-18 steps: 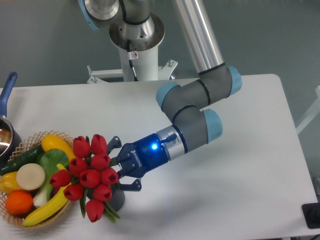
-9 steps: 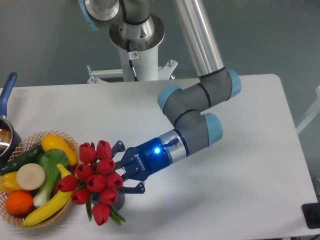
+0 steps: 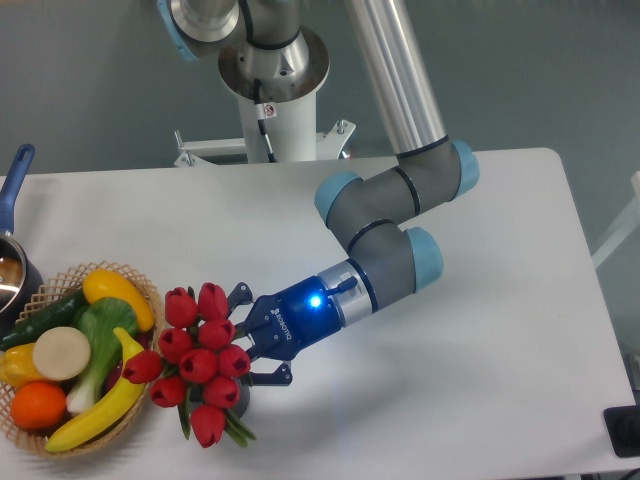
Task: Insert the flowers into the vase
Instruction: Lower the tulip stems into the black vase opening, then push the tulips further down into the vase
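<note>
The flowers [image 3: 197,360], a bunch of red closed tulip heads with green leaves, sit at the front left of the table. They cover most of the dark vase [image 3: 236,400], of which only a sliver of wall shows below the heads. My gripper [image 3: 247,347] reaches in from the right and is closed around the stems just behind the heads; its dark fingers [image 3: 268,375] stand above and below the bunch. The stems are mostly hidden by the heads and the gripper.
A woven basket [image 3: 52,443] of fruit and vegetables stands just left of the flowers, almost touching them. A pot with a blue handle [image 3: 13,180] is at the far left edge. The table's front edge is close below the vase.
The gripper and the flowers have moved right and downward, away from the basket, over the last second. The vase is now more hidden under the heads.
</note>
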